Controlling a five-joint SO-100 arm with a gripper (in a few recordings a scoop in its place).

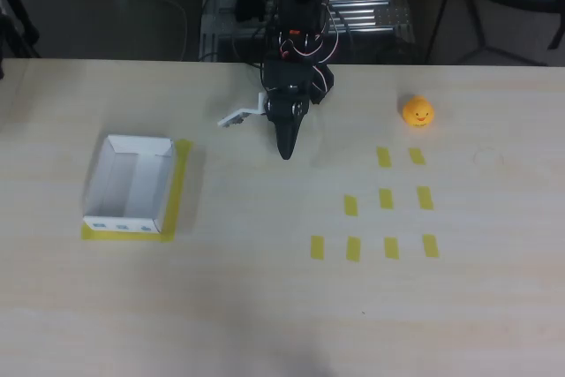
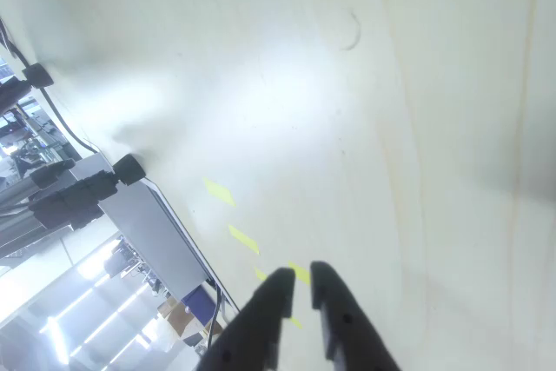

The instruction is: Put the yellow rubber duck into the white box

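Note:
The yellow rubber duck [image 1: 418, 111] sits on the pale table at the upper right in the overhead view, its dark face showing. At the left stands the white box [image 1: 129, 184], low-walled, open-topped and holding nothing, with small bluish marks on its near outer side. My black gripper [image 1: 285, 151] hangs near the table's far edge between them, pointing toward the near side, well apart from both. In the wrist view the gripper [image 2: 301, 274] has its two black fingers [image 2: 276, 301] almost together, with nothing between them.
Several short yellow tape strips [image 1: 386, 198] lie in rows on the table below the duck. Yellow tape [image 1: 180, 184] borders the box. A white part [image 1: 238, 115] juts out left of the gripper. Cables and a metal rack [image 1: 362, 2] sit behind the table.

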